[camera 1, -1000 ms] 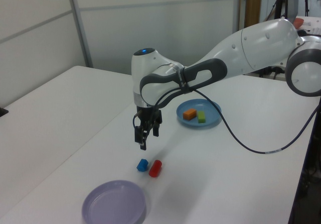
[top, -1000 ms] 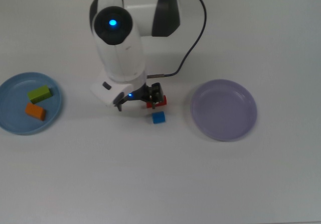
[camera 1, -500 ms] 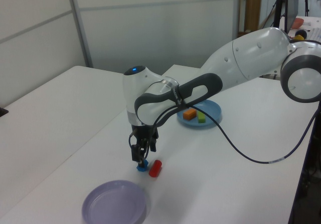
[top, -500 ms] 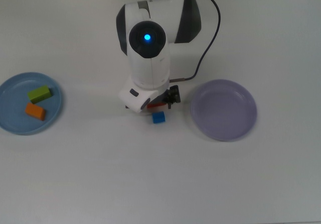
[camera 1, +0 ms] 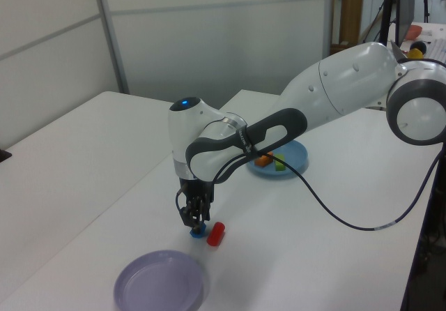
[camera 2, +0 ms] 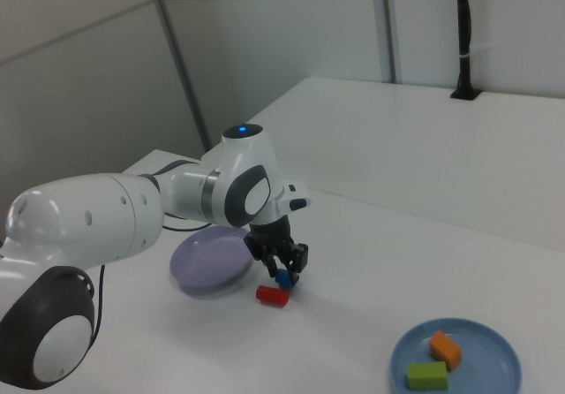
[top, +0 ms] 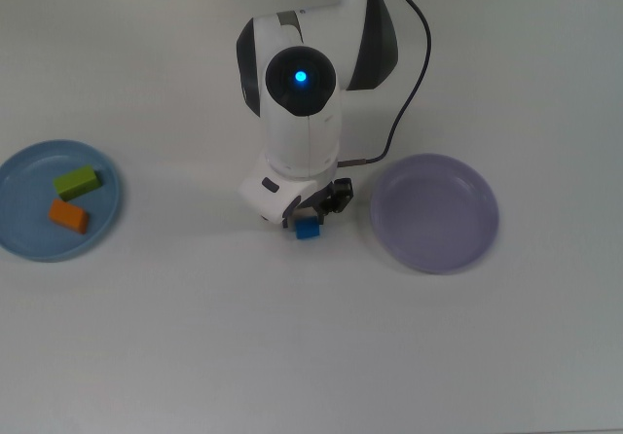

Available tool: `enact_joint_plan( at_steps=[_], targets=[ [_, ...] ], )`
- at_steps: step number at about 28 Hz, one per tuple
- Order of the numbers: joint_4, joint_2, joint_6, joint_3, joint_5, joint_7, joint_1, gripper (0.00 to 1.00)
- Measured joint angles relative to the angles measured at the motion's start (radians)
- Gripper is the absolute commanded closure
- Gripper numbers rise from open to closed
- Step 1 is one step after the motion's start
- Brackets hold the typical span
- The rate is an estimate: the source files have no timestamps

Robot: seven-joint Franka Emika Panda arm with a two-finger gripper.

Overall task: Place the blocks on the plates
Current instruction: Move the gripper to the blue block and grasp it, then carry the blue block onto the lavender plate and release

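My gripper is down at the table over the blue cube, open, with a finger on either side of the cube. The red oblong lies right beside the cube on the table; the arm hides it in the top view. On the light blue plate at the top view's left rest the green oblong and the orange block. The lavender plate holds nothing and sits just to the gripper's right in the top view.
The arm's white body and its black cable reach in from the top view's upper edge. White tabletop stretches all around. A wall panel and a metal post stand behind the table.
The arm swung toward the top view's right and came down, from beside the red oblong to straddling the blue cube. No block has moved.
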Motion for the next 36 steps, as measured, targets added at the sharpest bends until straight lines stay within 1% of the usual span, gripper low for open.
enact_joint_plan(
  at_steps=[1, 3, 5, 14, 18, 21, 23, 27, 28, 30, 34, 36],
  targets=[
    [0.000, 0.000, 0.001, 0.000, 0.000, 0.000, 0.000, 0.84],
    [0.000, 0.000, 0.006, 0.000, -0.001, 0.000, 0.000, 0.84],
    [0.000, 0.000, 0.009, 0.000, -0.001, 0.000, 0.000, 0.87],
    [0.008, -0.002, 0.009, 0.000, -0.001, 0.000, 0.006, 0.88],
    [0.022, -0.020, 0.010, 0.006, -0.001, 0.002, 0.008, 0.88],
    [0.027, -0.042, 0.010, 0.023, -0.001, 0.025, 0.011, 0.88],
    [0.027, -0.060, 0.010, 0.042, -0.001, 0.048, 0.017, 0.88],
    [0.026, -0.077, 0.010, 0.095, -0.001, 0.097, 0.032, 0.87],
    [0.026, -0.078, 0.010, 0.103, -0.002, 0.104, 0.038, 0.87],
    [0.024, -0.078, 0.010, 0.111, -0.019, 0.121, 0.061, 0.86],
    [0.016, -0.068, 0.010, 0.113, -0.084, 0.180, 0.115, 0.85],
    [0.012, -0.057, 0.010, 0.113, -0.110, 0.209, 0.131, 0.81]
  ],
)
